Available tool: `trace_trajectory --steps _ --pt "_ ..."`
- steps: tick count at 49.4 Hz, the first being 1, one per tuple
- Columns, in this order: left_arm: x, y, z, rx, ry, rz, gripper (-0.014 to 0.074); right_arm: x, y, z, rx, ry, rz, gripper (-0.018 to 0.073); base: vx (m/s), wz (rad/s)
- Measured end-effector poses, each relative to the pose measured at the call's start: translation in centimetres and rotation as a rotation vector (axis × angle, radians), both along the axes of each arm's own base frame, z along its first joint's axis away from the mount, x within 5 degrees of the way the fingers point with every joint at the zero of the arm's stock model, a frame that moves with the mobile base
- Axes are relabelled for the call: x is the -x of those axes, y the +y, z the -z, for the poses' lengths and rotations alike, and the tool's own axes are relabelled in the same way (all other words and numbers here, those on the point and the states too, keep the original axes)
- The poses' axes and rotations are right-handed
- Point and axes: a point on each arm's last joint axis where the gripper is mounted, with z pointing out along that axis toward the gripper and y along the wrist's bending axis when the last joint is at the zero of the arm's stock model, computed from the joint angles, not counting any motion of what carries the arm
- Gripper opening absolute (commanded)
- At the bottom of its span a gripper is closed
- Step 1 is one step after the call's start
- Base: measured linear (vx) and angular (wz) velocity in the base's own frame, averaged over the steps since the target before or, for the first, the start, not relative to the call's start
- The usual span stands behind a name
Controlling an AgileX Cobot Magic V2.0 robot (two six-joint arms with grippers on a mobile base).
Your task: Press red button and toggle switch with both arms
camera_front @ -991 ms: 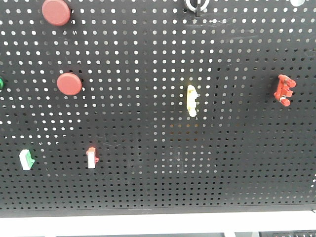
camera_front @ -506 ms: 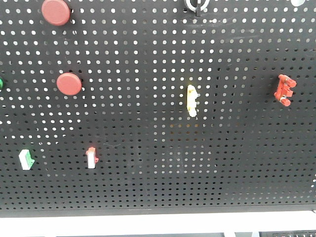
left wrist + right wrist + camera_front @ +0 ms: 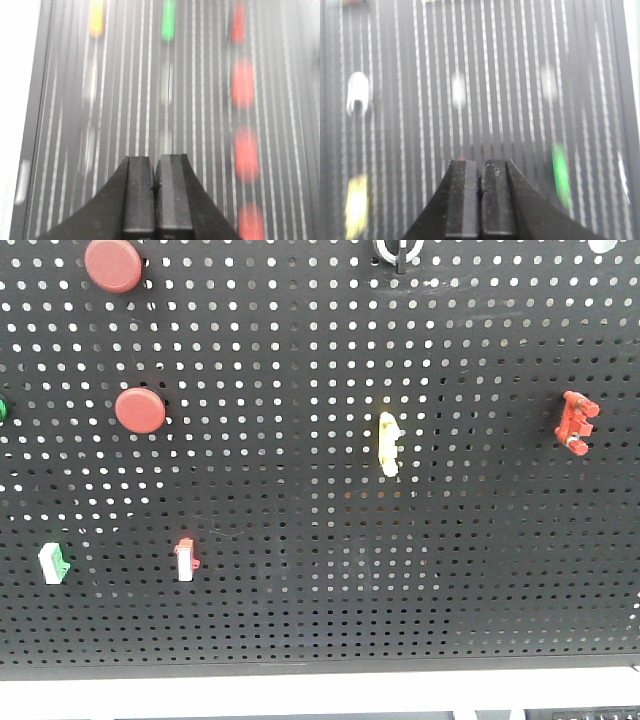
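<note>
Squeezing both pairs of fingers fully together on nothing, my left gripper (image 3: 156, 165) and right gripper (image 3: 481, 167) face a blurred board. On the black pegboard (image 3: 300, 620), a red button (image 3: 140, 410) sits at left, an upper red button (image 3: 113, 264) above it, a yellow switch (image 3: 388, 443) near the middle.

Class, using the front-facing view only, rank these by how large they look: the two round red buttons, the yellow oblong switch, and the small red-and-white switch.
1. Upper round red button and lower round red button: nearly alike, with the upper looking slightly larger.
2. Yellow oblong switch.
3. Small red-and-white switch.
</note>
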Motion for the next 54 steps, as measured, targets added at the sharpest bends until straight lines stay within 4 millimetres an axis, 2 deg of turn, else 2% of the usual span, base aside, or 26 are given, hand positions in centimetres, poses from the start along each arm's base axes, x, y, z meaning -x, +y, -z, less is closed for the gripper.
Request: trace_trajectory --steps 3,7,12,20,28,42,48,49,54 --pt "-1.2 0.0 -1.3 -0.001 0.023 0.001 0.0002 -1.6 0.1 -1.4 0.001 0.015 0.000 0.0000 0.00 0.00" --pt "-3.2 -0.1 -2.1 -0.004 0.080 0.003 0.0002 -3.4 0.2 -2.1 0.003 0.047 0.000 0.0000 0.00 0.00" --pt "-6.3 -0.2 -1.4 -0.008 0.190 0.005 0.0002 -5.9 0.4 -1.8 0.008 0.103 -0.001 0.0000 0.00 0.00" --pt "-10.0 -0.4 -0.2 -0.006 0.302 0.010 0.0002 -8.0 0.6 -1.0 0.012 0.156 -0.003 0.0000 0.00 0.00" --pt "-12.1 -1.4 -0.5 -0.016 0.315 0.071 0.0002 -8.4 0.6 -0.9 0.012 0.162 -0.004 0.0000 0.00 0.00" --pt "-14.3 -5.5 -4.5 -0.096 0.238 0.260 0.0002 -8.4 0.6 -1.0 0.012 0.155 -0.004 0.0000 0.00 0.00" --pt "-16.5 -7.6 -5.1 -0.115 0.254 0.323 0.0002 -8.4 0.6 -1.0 0.012 0.155 -0.004 0.0000 0.00 0.00" --pt "-18.2 -8.8 -4.9 -0.124 0.278 0.342 0.0002 -8.4 0.6 -1.0 0.012 0.155 -0.004 0.0000 0.00 0.00" --pt "-20.1 -9.7 -4.5 -0.131 0.308 0.345 0.0002 -8.4 0.6 -1.0 0.012 0.155 -0.004 0.0000 0.00 0.00"
